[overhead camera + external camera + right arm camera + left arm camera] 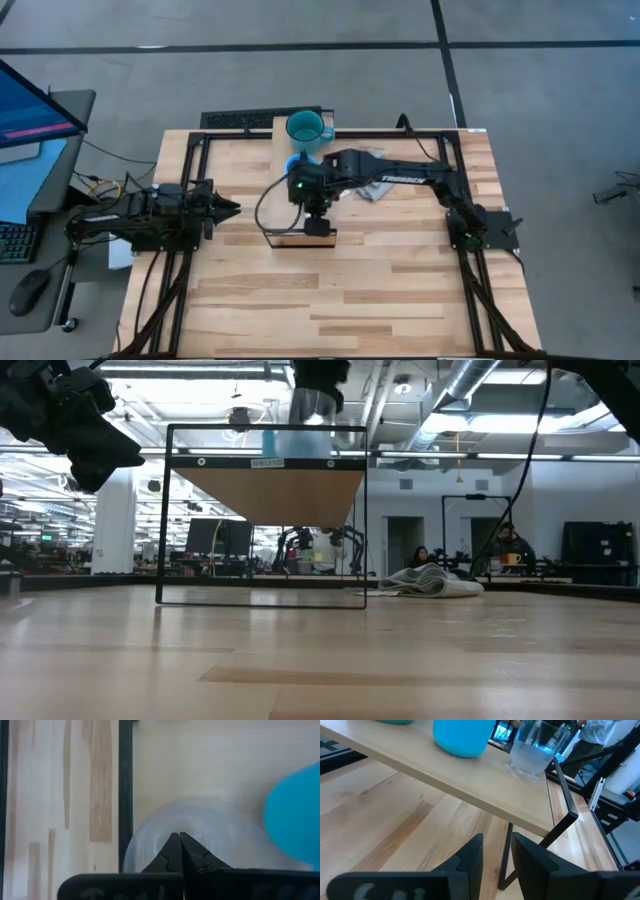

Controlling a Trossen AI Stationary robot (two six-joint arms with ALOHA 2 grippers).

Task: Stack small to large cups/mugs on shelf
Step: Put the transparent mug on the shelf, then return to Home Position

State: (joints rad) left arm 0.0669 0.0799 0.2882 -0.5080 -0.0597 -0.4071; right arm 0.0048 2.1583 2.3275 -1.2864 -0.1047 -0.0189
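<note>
Because the right gripper [179, 851], fingers pressed together, hangs directly over the clear glass cup [535, 750] near the shelf's [470, 785] end, beside the blue mug [462, 737], a careless descent could tip it off; the left gripper [496, 860] waits, slightly spread and empty, well aside.

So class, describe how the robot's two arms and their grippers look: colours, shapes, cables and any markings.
Both arms are dark and jointed. The right arm bears pale lettering on its long link, a small green light near its wrist, and a black cable looping beside it. The left gripper has two dark, angular, wedge-shaped fingers; the right gripper tapers to thin points.
</note>
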